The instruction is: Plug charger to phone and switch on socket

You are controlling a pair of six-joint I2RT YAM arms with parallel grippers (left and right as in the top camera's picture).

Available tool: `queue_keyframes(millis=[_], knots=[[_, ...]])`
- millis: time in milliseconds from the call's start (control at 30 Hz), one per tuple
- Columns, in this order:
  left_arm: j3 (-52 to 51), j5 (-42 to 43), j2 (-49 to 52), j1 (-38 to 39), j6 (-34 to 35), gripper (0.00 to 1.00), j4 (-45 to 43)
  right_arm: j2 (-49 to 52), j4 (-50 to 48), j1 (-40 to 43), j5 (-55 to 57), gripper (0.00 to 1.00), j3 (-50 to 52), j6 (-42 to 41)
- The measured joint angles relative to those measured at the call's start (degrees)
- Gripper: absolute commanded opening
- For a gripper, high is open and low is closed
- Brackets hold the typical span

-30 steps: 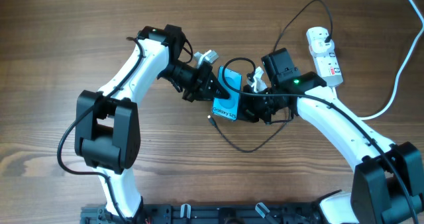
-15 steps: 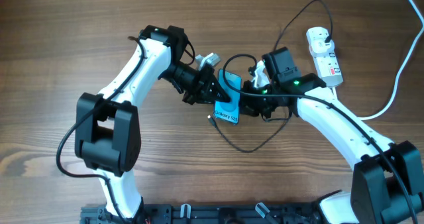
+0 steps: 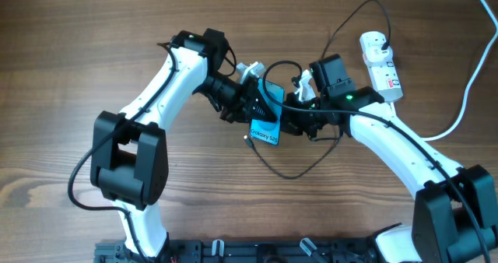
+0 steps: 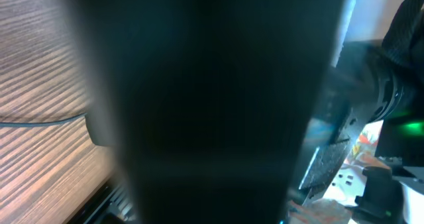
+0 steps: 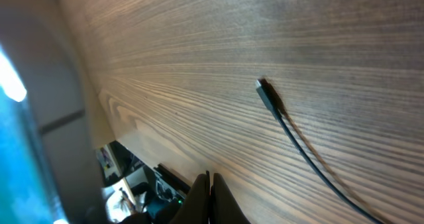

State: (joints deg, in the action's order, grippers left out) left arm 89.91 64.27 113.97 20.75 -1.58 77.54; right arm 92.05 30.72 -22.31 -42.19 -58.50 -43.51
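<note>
The phone, teal-blue with dark text, is tilted at the table's middle, between the two grippers. My left gripper is shut on its middle; in the left wrist view a dark blurred shape fills the frame and hides the jaws. My right gripper is right beside the phone, shut and empty. The charger's black cable loops on the table. Its plug tip lies loose below the phone and shows in the right wrist view. Its white adapter sits in the socket.
The socket's thick white cord runs along the right edge. The black cable arcs up behind the right arm to the adapter. The wooden table is bare at the left and front. A black rail lies along the front edge.
My left arm has shifted slightly right with the phone. My right gripper has moved a little beside the phone. The plug tip has stayed on the table.
</note>
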Motion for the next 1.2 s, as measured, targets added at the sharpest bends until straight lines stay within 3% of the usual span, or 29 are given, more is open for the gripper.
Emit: queue_keyframes(millis=[67,300,500,567,700,967,1133,1200], knots=[[0.0,0.0,0.0,0.0,0.0,0.04,0.1,0.0,0.0,0.0,-0.2,0.04,0.0,-0.2],[0.0,0.0,0.0,0.0,0.1,0.04,0.0,0.0,0.1,0.0,-0.2,0.04,0.0,-0.2],[-0.1,-0.3,0.0,0.4,0.8,0.04,0.0,0.0,5.2,1.0,1.3,0.32,-0.1,3.8],[-0.1,-0.2,0.0,0.9,1.5,0.04,0.1,-0.1,7.1,2.9,1.0,0.48,-0.3,6.4],[-0.1,-0.2,0.0,1.0,3.3,0.04,1.1,-4.4,11.3,7.8,1.4,0.59,-1.2,11.5],[-0.1,-0.4,0.0,1.0,24.9,0.04,4.0,-13.9,22.3,18.7,7.5,0.57,-2.6,16.7],[-0.1,-0.4,0.0,1.0,30.6,0.04,4.8,-13.9,26.8,25.4,15.9,0.46,-2.6,18.2],[-0.1,-0.4,0.0,1.0,31.5,0.04,5.6,-13.9,28.0,27.8,21.6,0.46,-2.6,18.3]])
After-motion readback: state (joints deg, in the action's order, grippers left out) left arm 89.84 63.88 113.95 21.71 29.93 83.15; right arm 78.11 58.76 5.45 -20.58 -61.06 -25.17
